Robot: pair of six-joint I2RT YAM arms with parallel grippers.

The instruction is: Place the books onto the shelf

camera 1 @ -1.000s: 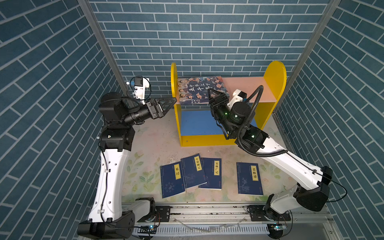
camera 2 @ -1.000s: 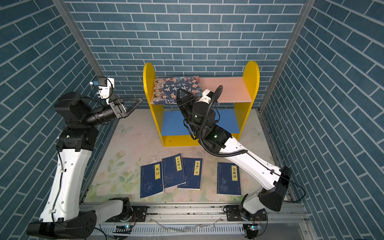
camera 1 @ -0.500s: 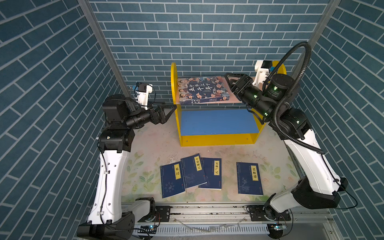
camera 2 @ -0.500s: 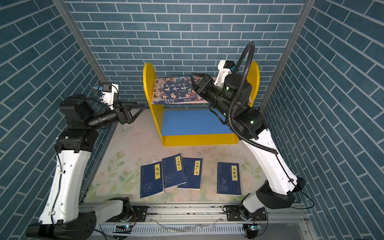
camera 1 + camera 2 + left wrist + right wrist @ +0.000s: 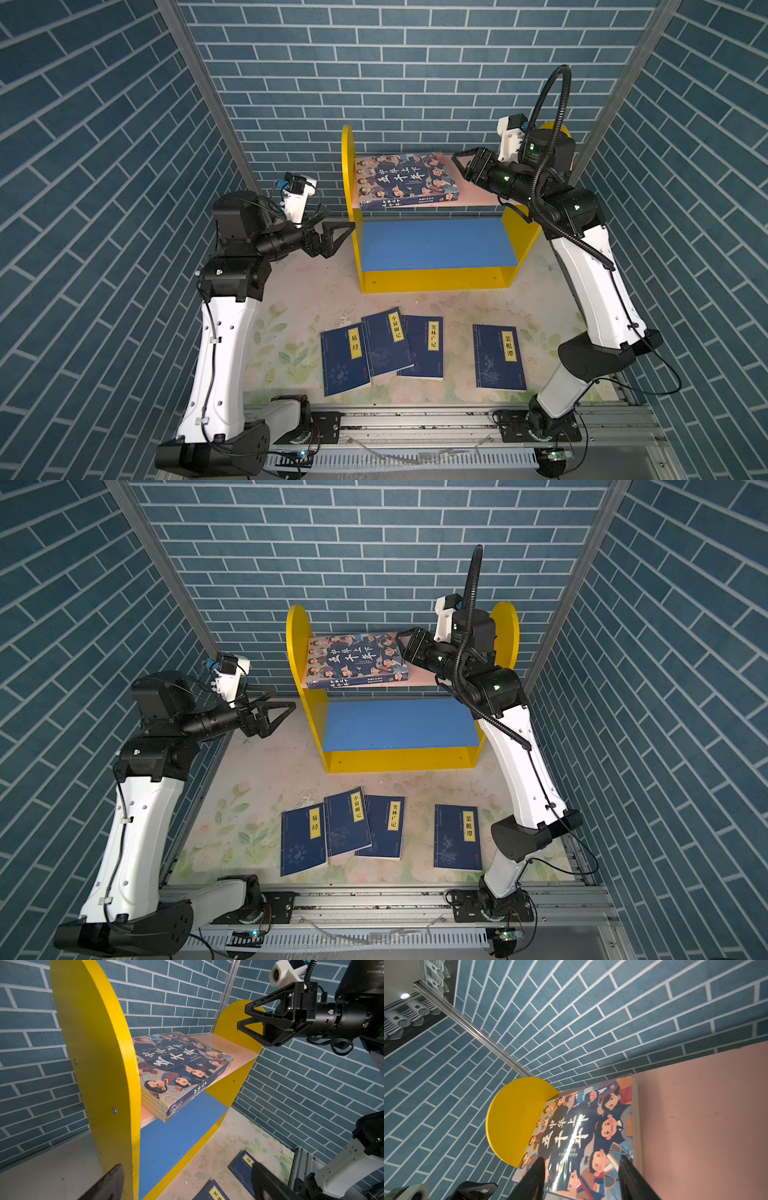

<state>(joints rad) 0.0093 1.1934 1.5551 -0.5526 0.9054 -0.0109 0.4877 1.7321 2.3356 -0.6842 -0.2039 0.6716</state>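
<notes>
Shelf (image 5: 436, 280): stands at the back of the desk (image 5: 307, 299); its blue lower board (image 5: 436, 243) is bare.
Thick book (image 5: 407, 180): lies flat on the pink upper board (image 5: 226, 1045), tight against the yellow panel (image 5: 347, 174) on the left arm's side, front edge a little over the board's lip.
Navy books (image 5: 498, 357): four lie flat on the desk in front of the shelf. Three overlap (image 5: 386, 343); the fourth is apart.
Left fingers (image 5: 110, 1184): wide apart, empty, just outside that yellow panel.
Right fingers (image 5: 533, 1180): apart, holding nothing, above the pink board beside the thick book.
Handling: the navy ones look thin, light and bendy, likely to sag if held by a corner.
Hold: probably the middle of the three, which rides on its neighbours, pinched across a raised long edge.
</notes>
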